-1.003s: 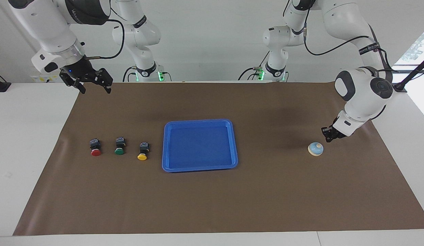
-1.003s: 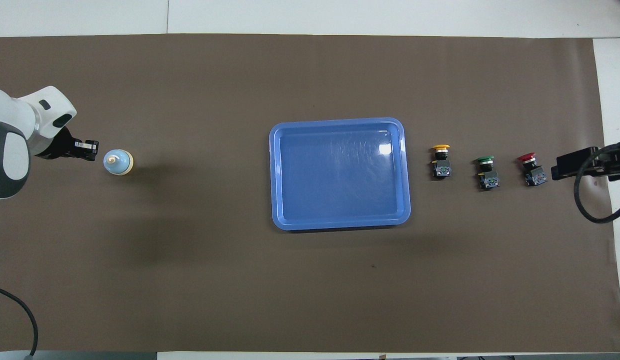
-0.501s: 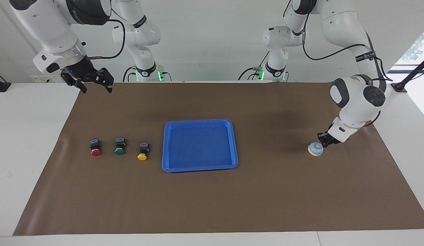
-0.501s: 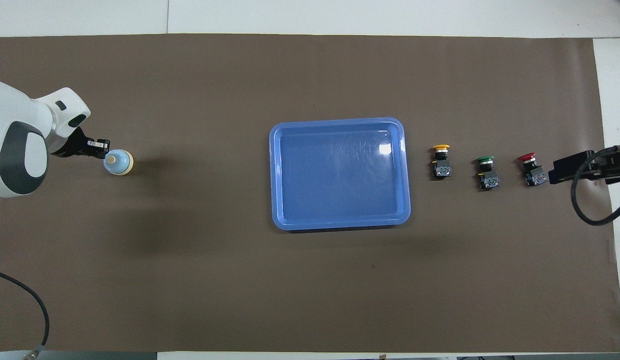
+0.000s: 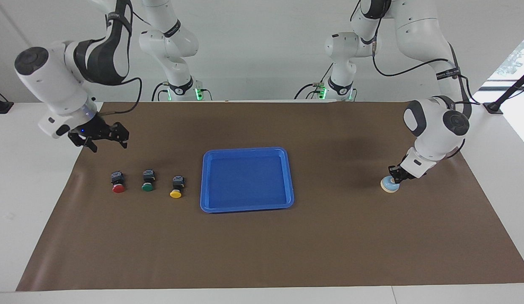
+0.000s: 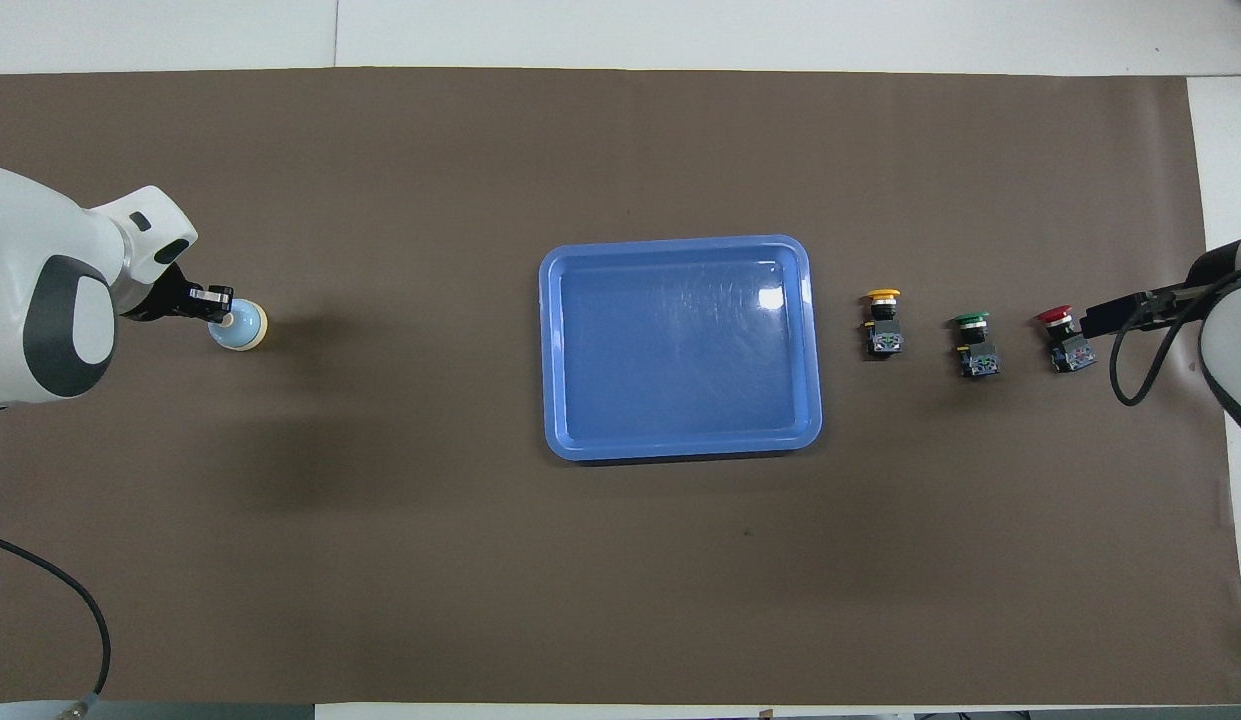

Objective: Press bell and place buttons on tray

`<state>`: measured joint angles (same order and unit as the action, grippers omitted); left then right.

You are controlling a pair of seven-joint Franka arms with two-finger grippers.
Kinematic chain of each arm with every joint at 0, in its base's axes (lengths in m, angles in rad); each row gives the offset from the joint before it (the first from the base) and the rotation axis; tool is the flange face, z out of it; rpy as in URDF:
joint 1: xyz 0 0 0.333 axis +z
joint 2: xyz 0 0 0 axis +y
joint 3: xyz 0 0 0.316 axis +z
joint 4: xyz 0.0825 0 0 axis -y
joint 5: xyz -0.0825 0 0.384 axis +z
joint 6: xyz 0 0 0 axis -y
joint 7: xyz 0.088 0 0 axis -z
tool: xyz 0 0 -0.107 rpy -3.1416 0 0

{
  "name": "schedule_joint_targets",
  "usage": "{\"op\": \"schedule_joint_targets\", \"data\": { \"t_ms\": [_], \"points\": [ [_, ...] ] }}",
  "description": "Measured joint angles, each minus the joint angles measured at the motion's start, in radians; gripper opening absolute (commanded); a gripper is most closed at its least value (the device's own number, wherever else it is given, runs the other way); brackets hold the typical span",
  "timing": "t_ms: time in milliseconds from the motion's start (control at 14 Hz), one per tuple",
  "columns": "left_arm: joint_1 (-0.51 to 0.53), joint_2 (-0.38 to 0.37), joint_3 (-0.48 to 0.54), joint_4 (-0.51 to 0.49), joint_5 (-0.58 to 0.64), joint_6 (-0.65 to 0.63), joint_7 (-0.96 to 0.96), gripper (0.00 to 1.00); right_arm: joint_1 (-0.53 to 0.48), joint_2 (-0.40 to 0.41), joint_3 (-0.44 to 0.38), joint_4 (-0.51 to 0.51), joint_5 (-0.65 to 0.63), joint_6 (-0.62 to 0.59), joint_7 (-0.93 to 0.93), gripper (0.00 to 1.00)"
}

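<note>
The light blue bell [image 5: 389,185] [image 6: 242,325] stands toward the left arm's end of the table. My left gripper [image 5: 393,172] [image 6: 218,300] is shut and its tip rests on the bell's top, covering the knob. The blue tray [image 5: 246,206] [image 6: 680,450] lies in the middle with nothing in it. Three buttons stand in a row toward the right arm's end: yellow [image 5: 176,187] [image 6: 882,325], green [image 5: 147,180] [image 6: 976,347], red [image 5: 118,182] [image 6: 1063,340]. My right gripper [image 5: 106,143] hangs open in the air over the mat, above the red button's side of the row.
A brown mat [image 5: 262,245] covers most of the white table [image 5: 29,169]. The right arm's black cable [image 6: 1145,345] loops just past the red button.
The left gripper has come down and sideways onto the bell's top. The right arm has swung down and away from the robots, toward the red button.
</note>
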<state>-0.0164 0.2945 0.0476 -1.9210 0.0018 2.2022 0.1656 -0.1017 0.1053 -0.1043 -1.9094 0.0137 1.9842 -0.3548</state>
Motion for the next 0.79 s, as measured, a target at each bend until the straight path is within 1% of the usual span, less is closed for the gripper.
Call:
{"op": "schedule_joint_targets", "data": {
  "t_ms": [72,215,358,430,501,645,716,788],
  "points": [
    [-0.002,-0.002,0.001,-0.004,0.000,0.005,0.000,0.00,-0.008,0.021,0.000,-0.036,0.000,0.068,-0.009,1.00],
    [-0.002,-0.003,0.002,-0.005,0.000,0.006,0.000,0.00,-0.014,0.032,0.000,-0.118,0.000,0.187,-0.018,1.00],
    [-0.002,-0.003,0.002,0.001,-0.001,-0.012,-0.001,0.00,-0.017,0.029,0.000,-0.174,0.000,0.256,-0.048,1.00],
    [-0.002,-0.003,0.003,0.018,-0.002,-0.054,-0.002,0.00,-0.022,0.026,0.000,-0.196,0.000,0.279,-0.058,1.00],
    [0.000,-0.004,0.006,0.057,-0.003,-0.126,-0.002,0.00,-0.030,0.024,0.000,-0.216,0.000,0.304,-0.073,1.00],
    [0.008,-0.014,0.011,0.167,-0.003,-0.280,-0.002,0.00,-0.056,0.030,0.000,-0.249,0.000,0.359,-0.124,1.00],
    [0.011,-0.033,0.014,0.213,-0.003,-0.340,-0.002,0.00,-0.073,0.041,-0.001,-0.259,0.000,0.387,-0.150,0.99],
    [0.011,-0.060,0.017,0.242,-0.003,-0.387,-0.002,0.16,-0.088,0.057,-0.001,-0.264,0.000,0.407,-0.169,0.93]
  ]
}}
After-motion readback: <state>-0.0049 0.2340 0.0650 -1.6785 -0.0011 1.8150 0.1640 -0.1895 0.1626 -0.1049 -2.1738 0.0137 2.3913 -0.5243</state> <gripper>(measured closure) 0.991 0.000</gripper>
